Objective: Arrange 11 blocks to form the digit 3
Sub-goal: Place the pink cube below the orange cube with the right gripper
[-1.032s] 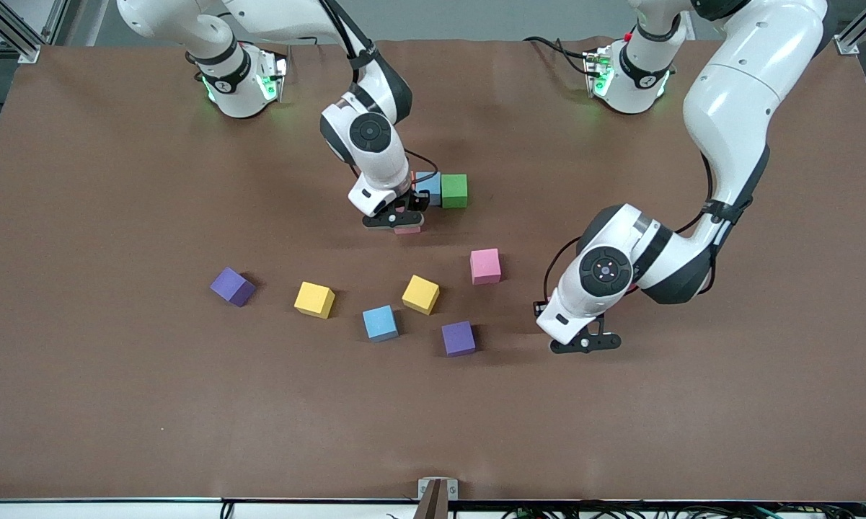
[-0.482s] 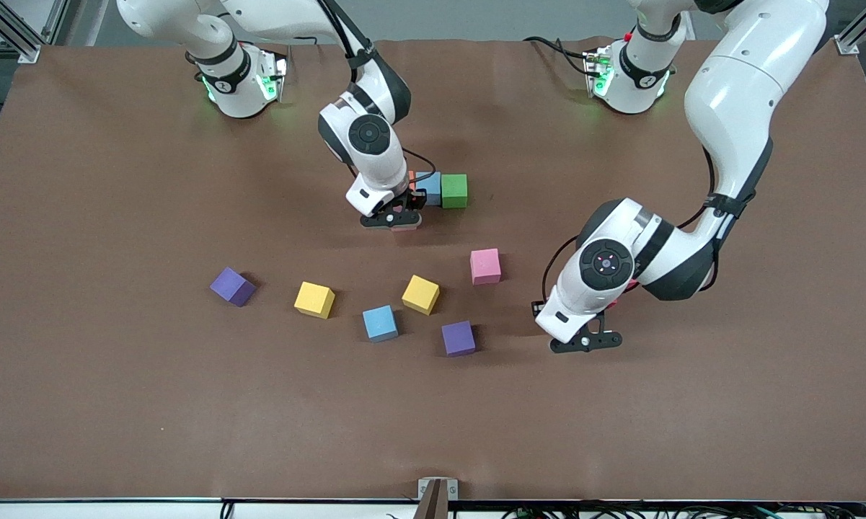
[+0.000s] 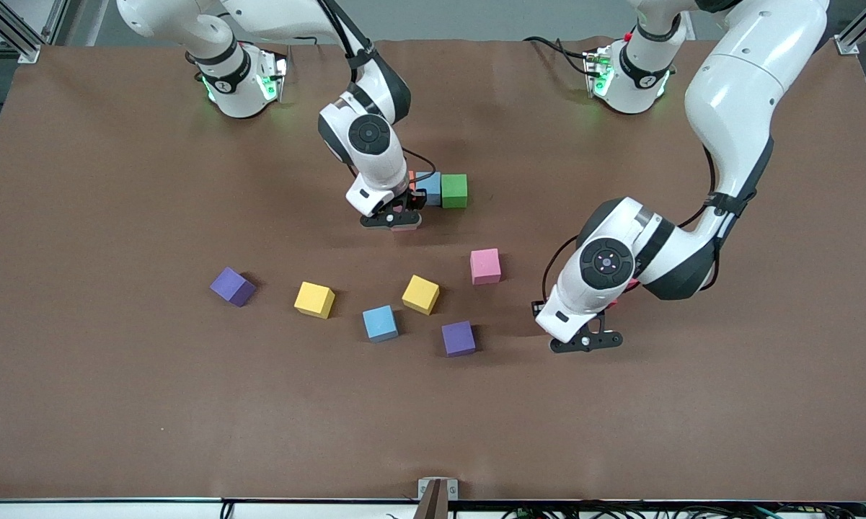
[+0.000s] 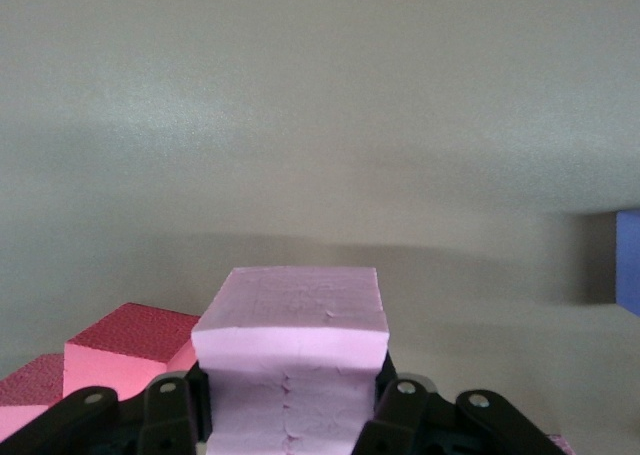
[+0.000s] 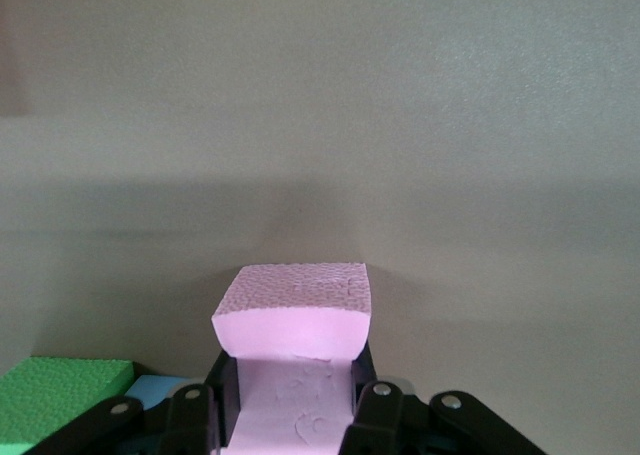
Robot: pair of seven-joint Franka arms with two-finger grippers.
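Toward the robots' bases, near the middle of the table [image 3: 115,404], the right gripper [image 3: 393,220] sat low with its jaws clamped on a pink block [image 5: 293,315], which the right wrist view showed squeezed between the black fingers [image 5: 192,415]. That held block lay just beside the short row already started there: an orange block [image 3: 412,176], mostly hidden by the wrist, a blue block [image 3: 430,187] and a green block [image 3: 454,190], touching one another in a line. Only these made up any of the digit 3, so the figure was barely begun. Over at the left arm's end, the left gripper [image 3: 586,342] was raised above the tabletop with its jaws closed on a second pink block [image 4: 291,320], seen clearly in the left wrist view; a red block [image 4: 130,340] stood just beside it in that view. Loose blocks were scattered nearer the front camera than the row: a third pink block [image 3: 485,266], a yellow block [image 3: 421,294], a purple block [image 3: 458,338], a lighter blue block [image 3: 380,323], a second yellow block [image 3: 314,299], and, well apart toward the right arm's end, a tilted second purple block [image 3: 232,286]. None of these loose ones touched another.
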